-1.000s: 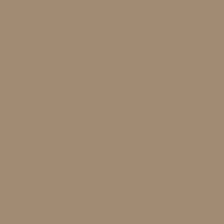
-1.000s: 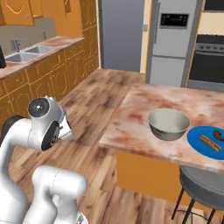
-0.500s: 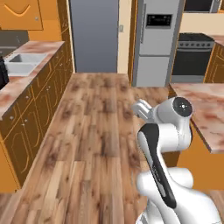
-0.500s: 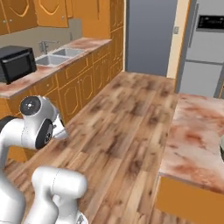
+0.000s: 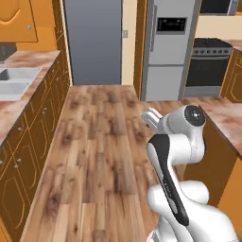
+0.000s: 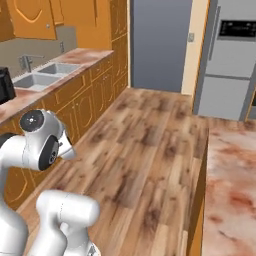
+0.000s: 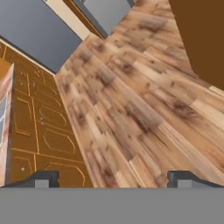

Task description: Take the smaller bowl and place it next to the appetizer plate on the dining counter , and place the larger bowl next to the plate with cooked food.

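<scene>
The dining counter with its reddish marbled top lies at the right, beside my folded arm. It also runs along the right edge of the right base view, and its dark brown side shows in the hand view. My gripper is open and empty, and it points down at the wooden floor. In the left base view the gripper hangs over the floor, left of the counter's corner. The smaller bowl, the larger bowl, the appetizer plate and the plate with cooked food are out of view.
A marbled counter with a sink and orange cabinets lines the left wall, with a black microwave on it. A steel fridge, a stove and a grey doorway stand at the far end. Wooden floor stretches between.
The whole picture has shifted as the base moved. The larger bowl and blue plate, seen on the dining counter a second ago, slid out of the right base view. The gripper stays open.
</scene>
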Motion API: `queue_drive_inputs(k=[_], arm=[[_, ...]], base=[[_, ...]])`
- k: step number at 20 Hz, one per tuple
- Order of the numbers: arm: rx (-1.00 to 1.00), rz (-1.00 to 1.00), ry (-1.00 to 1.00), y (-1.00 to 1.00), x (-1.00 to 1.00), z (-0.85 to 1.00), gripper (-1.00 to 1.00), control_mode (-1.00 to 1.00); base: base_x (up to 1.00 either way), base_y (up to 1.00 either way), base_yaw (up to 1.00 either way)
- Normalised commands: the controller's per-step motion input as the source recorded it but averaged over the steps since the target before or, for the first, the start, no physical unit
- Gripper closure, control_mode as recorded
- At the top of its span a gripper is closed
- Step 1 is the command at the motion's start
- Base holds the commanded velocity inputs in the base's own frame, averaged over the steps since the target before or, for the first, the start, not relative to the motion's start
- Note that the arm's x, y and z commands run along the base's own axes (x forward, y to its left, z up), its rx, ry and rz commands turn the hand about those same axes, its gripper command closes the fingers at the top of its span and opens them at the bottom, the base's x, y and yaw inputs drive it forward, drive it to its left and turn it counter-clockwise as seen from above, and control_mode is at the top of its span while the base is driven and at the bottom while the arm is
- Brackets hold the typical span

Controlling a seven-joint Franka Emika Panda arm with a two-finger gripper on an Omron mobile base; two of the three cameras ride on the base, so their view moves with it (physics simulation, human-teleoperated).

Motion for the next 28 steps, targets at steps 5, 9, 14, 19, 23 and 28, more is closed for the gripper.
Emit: queue_drive_inputs(k=[5,9,14,19,23,28], arm=[[0.0,0.0,0.0,0.0,0.0,0.0,-1.0,1.0],[0.0,0.0,0.0,0.0,0.0,0.0,-1.0,1.0],[0.0,0.0,0.0,0.0,0.0,0.0,-1.0,1.0],[0.0,0.0,0.0,0.0,0.0,0.0,-1.0,1.0],[0.0,0.0,0.0,0.0,0.0,0.0,-1.0,1.0],[0.0,0.0,0.0,0.0,0.0,0.0,-1.0,1.0]], base=[[1.0,-0.05,-0.19],[1.0,0.24,-0.21],[1.0,0.32,-0.05],[1.0,0.33,0.09],[1.0,0.25,0.22],[1.0,0.08,0.36]])
